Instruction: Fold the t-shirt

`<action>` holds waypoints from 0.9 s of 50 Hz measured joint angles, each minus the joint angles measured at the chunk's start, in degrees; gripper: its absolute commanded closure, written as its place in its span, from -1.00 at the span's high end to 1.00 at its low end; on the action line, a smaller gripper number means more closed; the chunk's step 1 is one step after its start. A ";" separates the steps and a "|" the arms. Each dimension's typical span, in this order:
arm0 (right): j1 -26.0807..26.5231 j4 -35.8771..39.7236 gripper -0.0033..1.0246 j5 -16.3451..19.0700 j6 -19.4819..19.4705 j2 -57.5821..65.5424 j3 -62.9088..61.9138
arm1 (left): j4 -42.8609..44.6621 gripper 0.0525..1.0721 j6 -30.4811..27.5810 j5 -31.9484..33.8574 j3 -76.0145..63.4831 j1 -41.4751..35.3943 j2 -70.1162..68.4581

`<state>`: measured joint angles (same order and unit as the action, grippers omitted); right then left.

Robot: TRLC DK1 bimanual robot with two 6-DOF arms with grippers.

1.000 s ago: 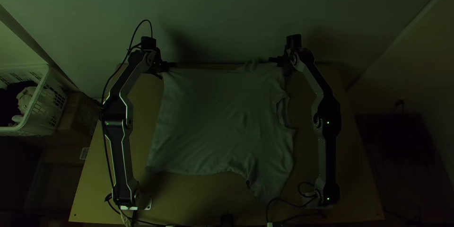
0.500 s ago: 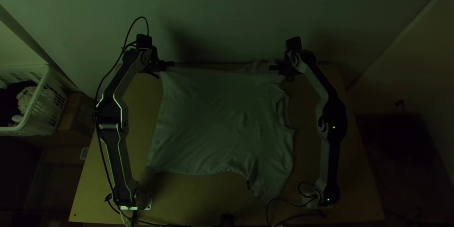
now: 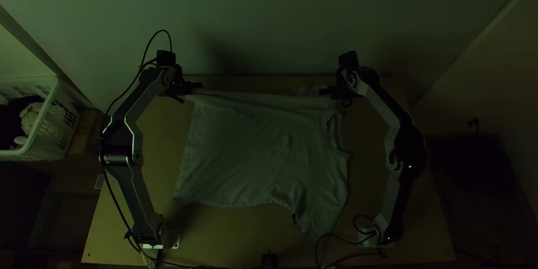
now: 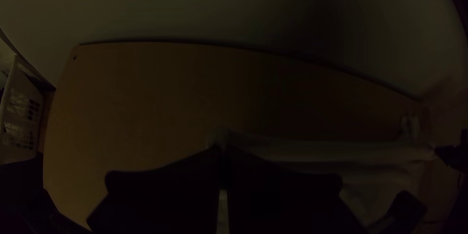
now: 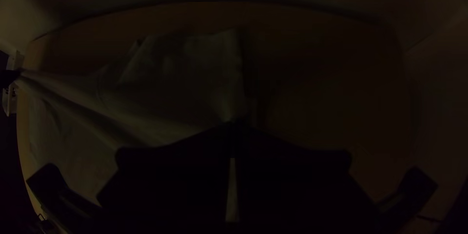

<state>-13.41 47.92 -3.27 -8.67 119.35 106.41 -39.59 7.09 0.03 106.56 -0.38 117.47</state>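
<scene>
From the near side of the table (image 3: 224, 241), both arms run far with elbows bowed outward and forearms slanting back inward. Between them lies the t-shirt (image 3: 252, 157), mostly spread. The left gripper (image 3: 200, 85) pinches its far left corner; the right gripper (image 3: 323, 91), closed too, grips cloth at far right.

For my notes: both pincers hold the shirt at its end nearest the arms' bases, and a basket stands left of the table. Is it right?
The end is wrong: in the top view, the left pincer and right pincer hold the shirt at its far end. The basket is indeed left of the table.
</scene>
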 measured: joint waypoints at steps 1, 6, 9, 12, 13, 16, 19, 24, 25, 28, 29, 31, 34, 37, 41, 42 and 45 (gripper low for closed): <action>-0.11 -0.02 -0.94 0.00 0.00 -0.57 -0.79 | 0.35 -0.95 0.00 0.00 -0.76 -0.07 -0.61; -0.39 -0.90 -0.94 -0.02 0.15 -3.58 -4.98 | 2.05 -0.95 0.00 0.00 -4.79 -0.33 -3.65; -0.52 -1.31 -0.94 -0.02 0.17 -5.42 -7.67 | 2.67 -0.95 0.00 0.00 -7.02 -0.55 -5.27; -0.74 -1.79 -0.94 -0.13 0.20 -7.45 -10.51 | 3.06 -0.95 0.00 0.00 -8.90 -0.72 -6.60; -0.81 -1.97 -0.94 -0.20 0.20 -8.04 -11.43 | 3.26 -0.95 0.00 -0.02 -9.60 -0.76 -7.26; -0.87 -2.43 -0.94 -0.35 0.20 -9.97 -14.21 | 4.04 -0.95 0.00 -0.02 -12.11 -0.92 -8.83; -1.20 -2.82 -0.94 -0.44 0.20 -11.89 -16.87 | 5.51 -0.95 0.00 -0.02 -15.08 -1.11 -10.49; -1.60 -2.97 -0.94 -0.50 0.17 -14.84 -20.83 | 7.19 -0.95 0.00 0.00 -19.71 -1.51 -13.11; -1.60 -3.15 -0.94 -0.57 0.17 -15.47 -21.53 | 7.67 -0.95 0.00 0.00 -20.65 -1.57 -13.73; -1.97 -3.93 -0.94 -0.66 0.17 -17.22 -23.91 | 10.05 -0.95 0.00 -0.02 -23.67 -1.88 -15.17; -1.99 -4.17 -0.94 -0.68 0.17 -17.81 -24.68 | 10.91 -0.95 0.00 -0.02 -24.74 -1.95 -15.74; -2.27 -4.46 -0.94 -0.68 0.17 -18.82 -26.10 | 12.72 -0.95 0.00 -0.02 -26.95 -2.14 -16.70; -2.58 -4.74 -0.94 -0.72 0.17 -20.11 -27.98 | 14.71 -0.95 0.02 -0.02 -29.94 -2.25 -18.32; -2.80 -5.18 -0.94 -0.83 0.17 -21.16 -29.81 | 15.50 -0.95 0.02 -0.02 -31.58 -2.32 -19.06; -2.99 -5.68 -0.94 -0.83 0.15 -22.03 -32.02 | 15.78 -0.84 0.02 -0.02 -32.83 -2.43 -19.41; -3.04 -5.73 -0.93 -0.83 0.15 -22.12 -32.46 | 15.82 -0.74 0.02 -0.02 -33.00 -2.43 -19.41; -3.04 -5.95 -0.64 -0.83 0.13 -22.29 -33.77 | 16.00 -0.30 0.02 -0.02 -33.64 -2.43 -19.41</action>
<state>-16.45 41.98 -4.10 -8.54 97.06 72.64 -23.59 7.11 0.01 72.93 -2.81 98.06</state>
